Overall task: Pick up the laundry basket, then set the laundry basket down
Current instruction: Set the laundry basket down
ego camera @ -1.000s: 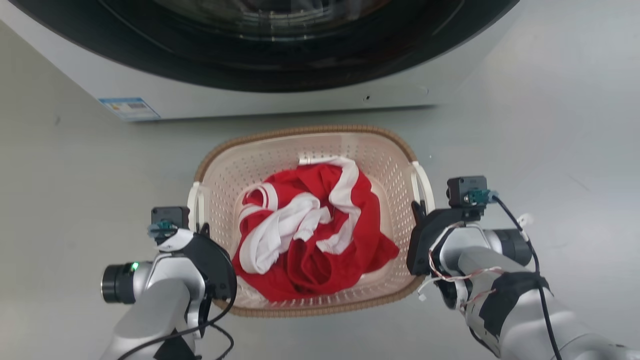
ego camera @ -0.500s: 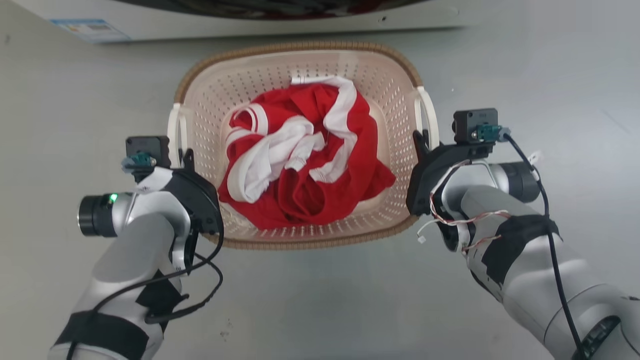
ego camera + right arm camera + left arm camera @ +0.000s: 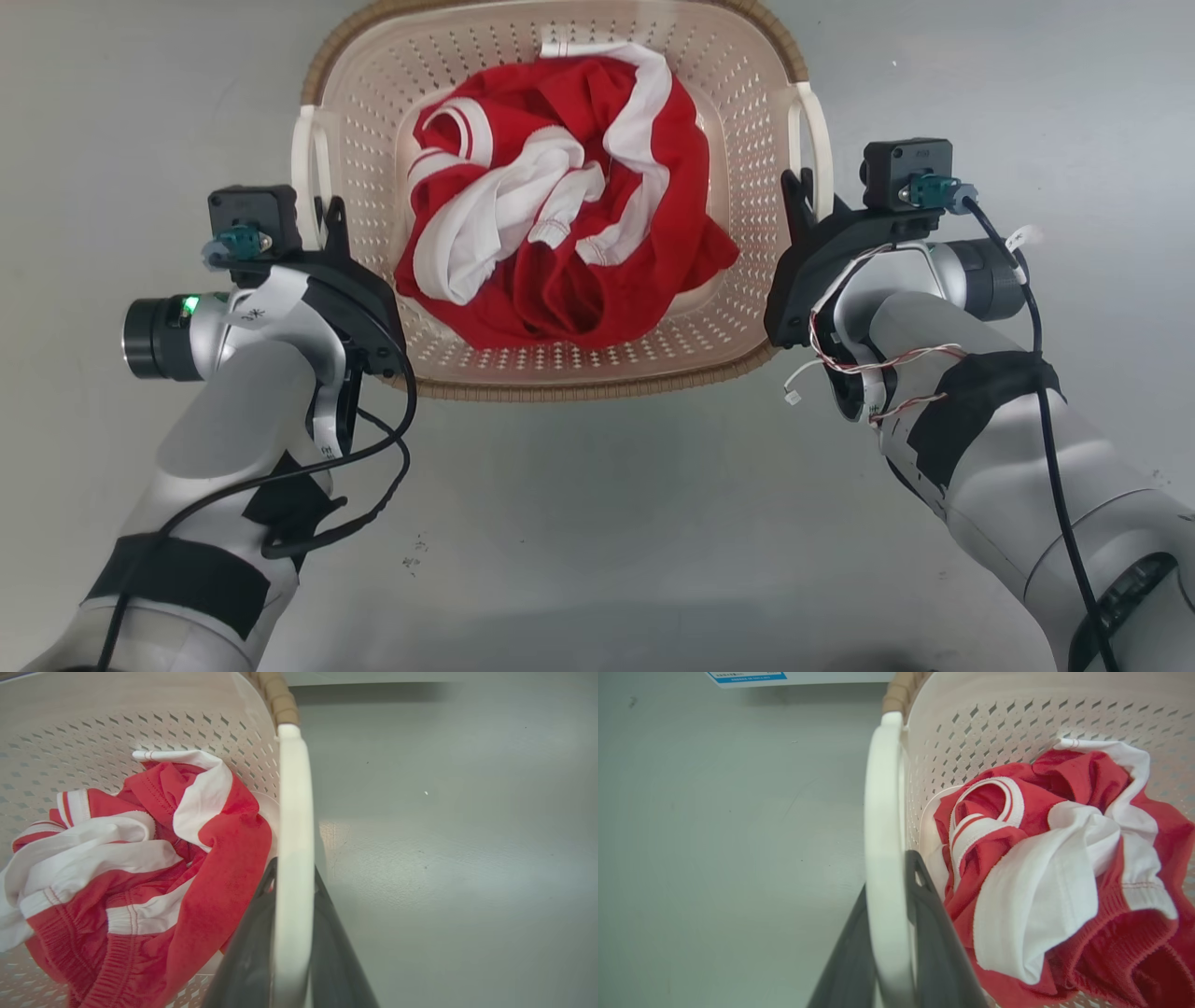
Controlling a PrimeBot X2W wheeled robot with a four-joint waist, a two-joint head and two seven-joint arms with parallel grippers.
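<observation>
While clamping one white handle on each side, holds the laundry basket (image 3: pixel 597 369) squarely between both arms, low and straight ahead, above the grey floor (image 3: pixel 597 523). Cannot tell from these views whether lifted clear of that floor or resting on it.

With the left hand (image 3: pixel 327 219), pinches the left handle (image 3: pixel 882 858) between two dark fingers (image 3: pixel 931 933), one on the inner side next to the perforated wall, one on the outer side. Closed down to the handle's thickness and no further. Mirrors that with the right hand (image 3: pixel 798 191) on the right handle (image 3: pixel 292 858), fingers (image 3: pixel 329 952) straddling it the same way, equally tight.

Takes both handles rather than one, probably to keep the load level and to stop the red and white garment (image 3: pixel 560 280) sliding to one end. Grips toward the near end of each handle, seemingly for ease of reach. Leaves the garment alone, heaped mid-basket, just beside the left inner finger without being caught.

Judged as mid-task: grasp made, set-down not yet done. Calls next for both arms moving together; otherwise risks twisting a thin handle out of its pinch.
</observation>
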